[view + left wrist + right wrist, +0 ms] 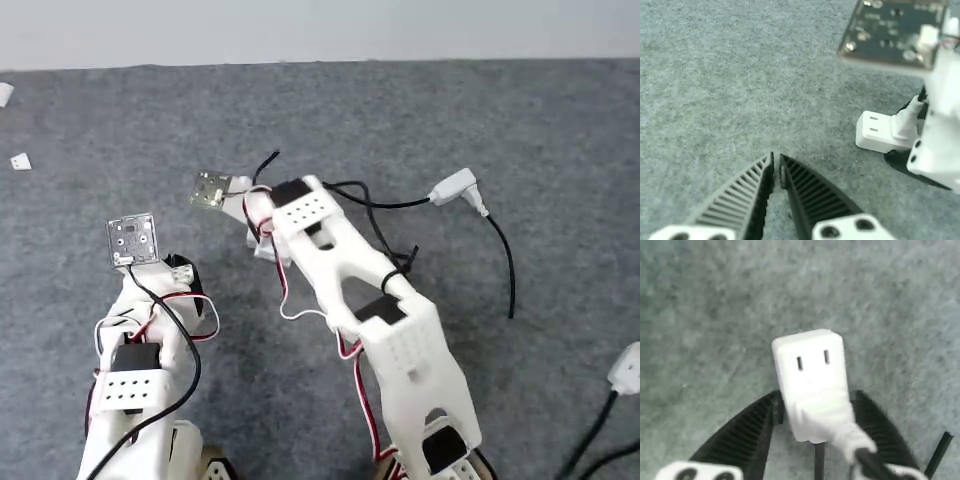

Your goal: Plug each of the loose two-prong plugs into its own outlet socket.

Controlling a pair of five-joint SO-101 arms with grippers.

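Observation:
My right gripper (816,399) is shut on a white outlet socket (810,365), its two slots facing up toward the wrist camera over the grey carpet. That same socket (880,131) also appears in the left wrist view, held low over the carpet under the right arm's camera board (895,30). My left gripper (776,170) is shut with nothing in it, a short way from the socket. Another white outlet socket (455,187) on a black cord, with a plug in it, lies on the carpet to the right of the arms.
A second white connector (627,368) with a black cord lies at the right edge. Black cable (505,260) curves across the carpet right of the right arm. Small white scraps (20,161) sit at the far left. A pale wall runs behind.

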